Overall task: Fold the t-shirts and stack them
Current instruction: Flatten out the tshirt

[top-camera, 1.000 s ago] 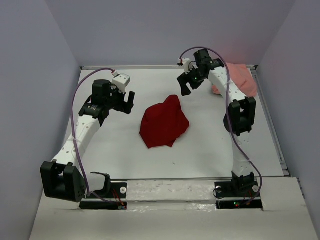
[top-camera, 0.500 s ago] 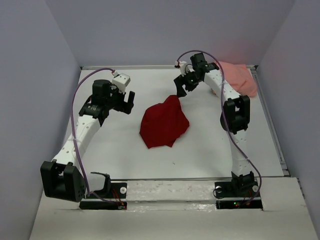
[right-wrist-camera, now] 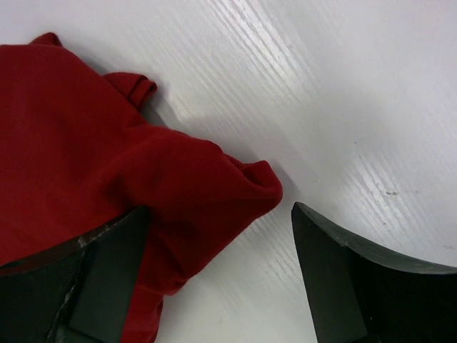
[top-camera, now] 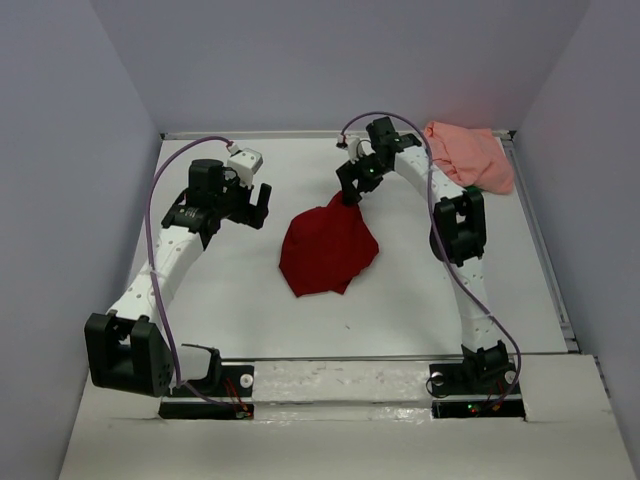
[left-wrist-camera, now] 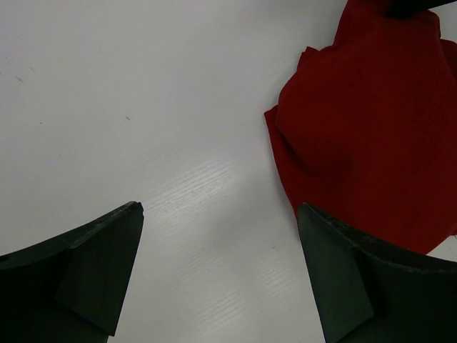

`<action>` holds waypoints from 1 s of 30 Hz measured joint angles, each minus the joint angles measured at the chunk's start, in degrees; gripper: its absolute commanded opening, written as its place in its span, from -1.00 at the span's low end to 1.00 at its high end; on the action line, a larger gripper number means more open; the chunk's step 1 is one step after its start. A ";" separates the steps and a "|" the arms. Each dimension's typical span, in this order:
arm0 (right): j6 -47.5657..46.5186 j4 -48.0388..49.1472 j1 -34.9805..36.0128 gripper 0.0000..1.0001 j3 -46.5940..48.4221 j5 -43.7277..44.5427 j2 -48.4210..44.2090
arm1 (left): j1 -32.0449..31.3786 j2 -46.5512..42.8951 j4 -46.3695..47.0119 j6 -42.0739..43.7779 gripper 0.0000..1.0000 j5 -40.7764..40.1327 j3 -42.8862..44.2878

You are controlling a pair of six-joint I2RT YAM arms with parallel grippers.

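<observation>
**Both end effectors wide, the right one at the red shirt's far tip**

The white worktop point(top-camera: 250, 300) carries three shirts, a green one under the pink. The right arm point(top-camera: 458, 225) reaches far out and bends back toward the centre. The left arm point(top-camera: 165, 260) leans forward with its wrist turned to the right. The dark red t-shirt point(top-camera: 327, 247) lies crumpled at the centre. The salmon pink t-shirt point(top-camera: 468, 155) lies in the 1 o'clock corner. The right end effector point(top-camera: 350, 188) stands wide at the red shirt's 12 o'clock tip, with one finger over cloth and one over bare worktop, gripping nothing. The left end effector point(top-camera: 252, 208), also wide, hangs at the shirt's 10 o'clock, apart from it.
</observation>
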 measured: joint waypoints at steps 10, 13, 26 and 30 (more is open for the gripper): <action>0.00 -0.46 1.38 0.37 3.15 -2.12 0.72 | 0.00 0.00 0.02 0.04 0.97 0.02 0.00; -0.02 -0.66 1.49 0.42 3.15 -2.27 0.76 | 0.00 0.00 0.04 0.13 0.97 0.02 0.00; -0.81 -0.72 1.70 0.01 1.51 -1.53 1.36 | 0.00 0.00 0.04 0.37 0.97 0.44 0.00; -1.53 -0.79 1.70 -1.00 1.09 -1.62 1.51 | 0.00 0.00 0.04 0.39 0.97 0.79 0.00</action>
